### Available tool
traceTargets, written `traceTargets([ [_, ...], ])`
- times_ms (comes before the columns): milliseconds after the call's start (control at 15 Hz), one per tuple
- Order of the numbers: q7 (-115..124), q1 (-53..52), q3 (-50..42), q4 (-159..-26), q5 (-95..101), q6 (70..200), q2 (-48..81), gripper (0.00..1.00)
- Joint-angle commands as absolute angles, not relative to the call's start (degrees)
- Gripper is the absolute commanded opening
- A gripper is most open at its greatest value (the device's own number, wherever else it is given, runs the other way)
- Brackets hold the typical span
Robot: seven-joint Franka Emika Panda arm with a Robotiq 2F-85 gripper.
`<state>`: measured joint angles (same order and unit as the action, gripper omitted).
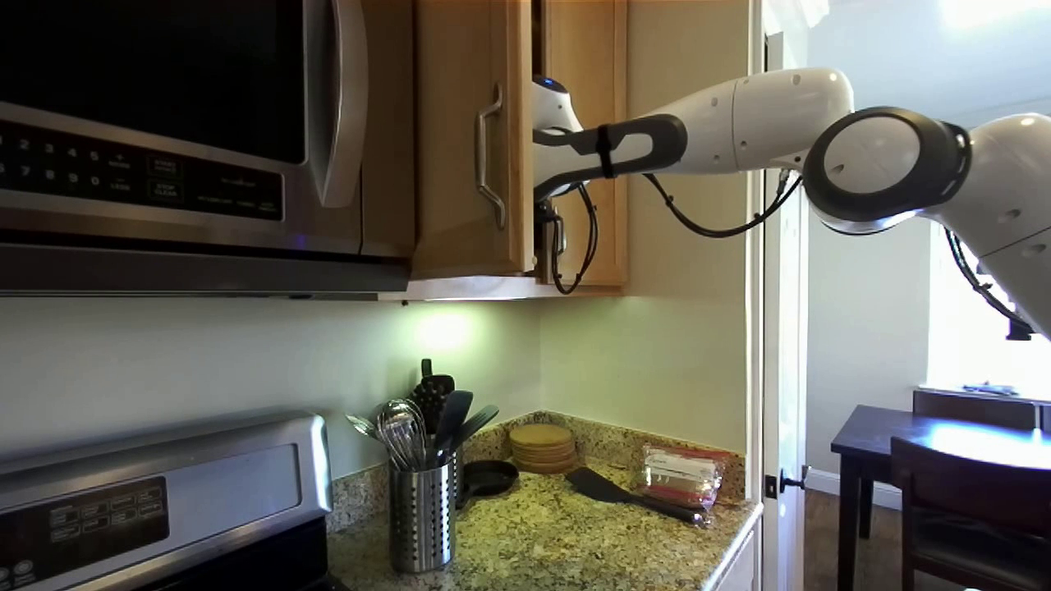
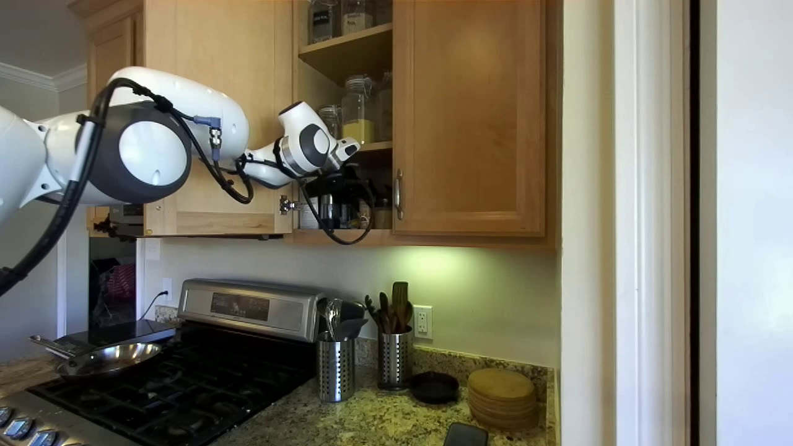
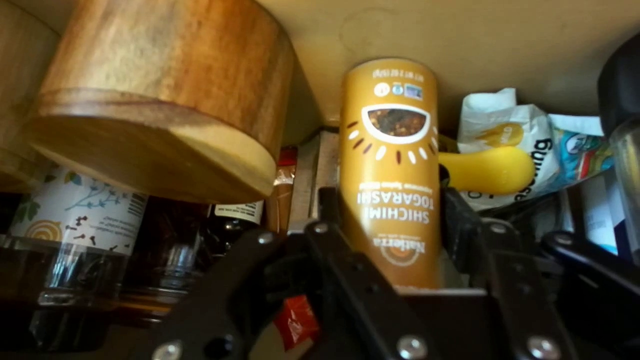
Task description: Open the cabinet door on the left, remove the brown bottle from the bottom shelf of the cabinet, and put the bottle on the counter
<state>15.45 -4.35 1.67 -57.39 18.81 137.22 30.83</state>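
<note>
Wrist view: brown bottle (image 3: 392, 170), one, labelled Shichimi Togarashi, print upside down here; between the fingers of the gripper (image 3: 390, 207), pads (image 3: 455, 220) flush along both sides, so the grasp is judged taken. Ground: pale wooden surface (image 3: 500, 45), presumably the bottom shelf; whether the bottle rests on it or is lifted cannot be told. Flanking: wooden container (image 3: 165, 100), a narrow gap off; yellow rounded object (image 3: 492, 170), close on the opposite side, contact uncertain. Either may be brushed on the way out.

In an exterior view: cabinet door (image 2: 248, 68), swung wide, inner face and hinge (image 2: 287, 205) exposed; opening step done. Cabinet (image 2: 316, 87), with the end of the arm (image 2: 179, 96) at its lowest compartment; bottle not distinct here. Bounds of the opening: narrower door (image 2: 468, 118), shut, to one side; upper shelf (image 2: 378, 147) overhead, leaving little room to lift. Cable (image 2: 342, 242), black, one loop hanging before the bottom rail (image 2: 381, 238); could snag. Exit judged best straight outward, lowering afterwards.

In an exterior view: same cabinet door, free edge (image 1: 527, 139) standing out beside the arm, gripper hidden behind; a sideways move that way risks a knock. Counter (image 1: 550, 533), below, bottle not on it: removal and placing both outstanding. Occupants: steel utensil holder (image 1: 422, 521), black spatula (image 1: 598, 484), stack of round boards (image 1: 542, 448), clear-wrapped packet (image 1: 683, 474). Open room: granite between utensil holder and spatula, a likely spot for setting down.
</note>
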Motion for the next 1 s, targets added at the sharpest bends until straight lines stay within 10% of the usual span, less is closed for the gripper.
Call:
traceTargets([
  [0,14.3,-3.8,2.5,-60.4,18.1,138.7,28.1,0.26],
  [933,15.6,-3.4,4.2,-84.5,17.7,141.9,8.5,0.26],
])
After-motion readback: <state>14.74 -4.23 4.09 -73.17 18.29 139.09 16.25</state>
